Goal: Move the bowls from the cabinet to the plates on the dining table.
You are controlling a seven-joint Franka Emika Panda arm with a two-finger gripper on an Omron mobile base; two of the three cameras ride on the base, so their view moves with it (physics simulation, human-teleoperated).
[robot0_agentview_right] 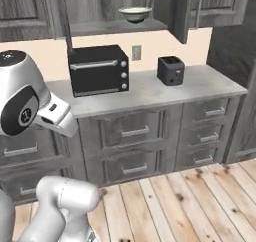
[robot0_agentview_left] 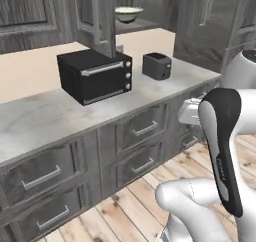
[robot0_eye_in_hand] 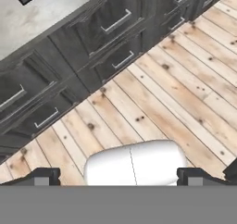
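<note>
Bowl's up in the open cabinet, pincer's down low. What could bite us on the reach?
1. The cream-green bowl sits on the shelf right above the toaster oven; the rising arm may clip the oven.
2. The open cabinet door hangs beside the bowl and could catch the arm.
3. The open pincer faces the floor, so a big swing is likely needed.

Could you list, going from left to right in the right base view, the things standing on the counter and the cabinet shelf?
Black toaster oven → pale bowl up on the open cabinet shelf → dark toaster.
</note>
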